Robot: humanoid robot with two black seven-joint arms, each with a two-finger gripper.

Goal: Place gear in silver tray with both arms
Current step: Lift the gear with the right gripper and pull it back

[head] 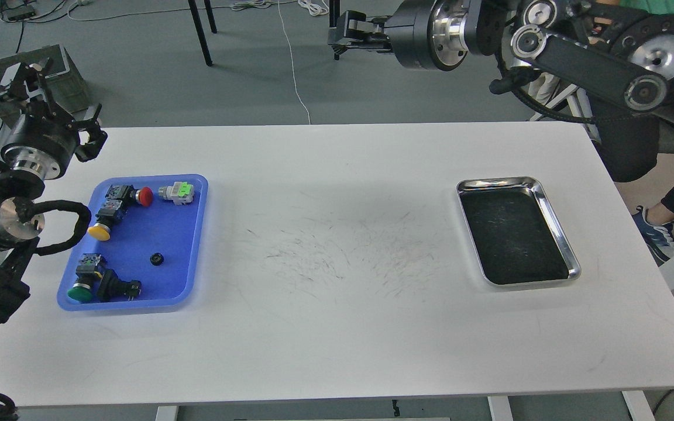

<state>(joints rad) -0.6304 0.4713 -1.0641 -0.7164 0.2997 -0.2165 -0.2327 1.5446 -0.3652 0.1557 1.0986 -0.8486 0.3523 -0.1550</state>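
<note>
While both arms hang raised off the white rectangular table (pixel 337 327), you will find the small black toothed gear (pixel 156 259) lying loose in the blue plastic tray (pixel 196 234) at the table's left side, well apart from the shiny rectangular silver tray (pixel 553 231) at the right, whose dark bottom holds nothing. Around the gear in the blue tray lie a red-capped push button (pixel 138 195), a yellow-capped push button (pixel 105 223), a green-capped push button (pixel 83 285), a black switch body (pixel 117 286) and a grey-and-green switch block (pixel 177 192); the black switch body lies nearest the gear, not touching it. Your left end effector (pixel 27 79) sits above the table's far left corner, fingers parted, holding nothing. Your right end effector (pixel 343 35) points left beyond the far edge, seen side-on; whether its fingers are open or shut cannot be told, but it is holding nothing. Scuff marks cover the bare table centre between the trays. A person's leg and blue shoe (pixel 656 234) stand beside the right edge.
</note>
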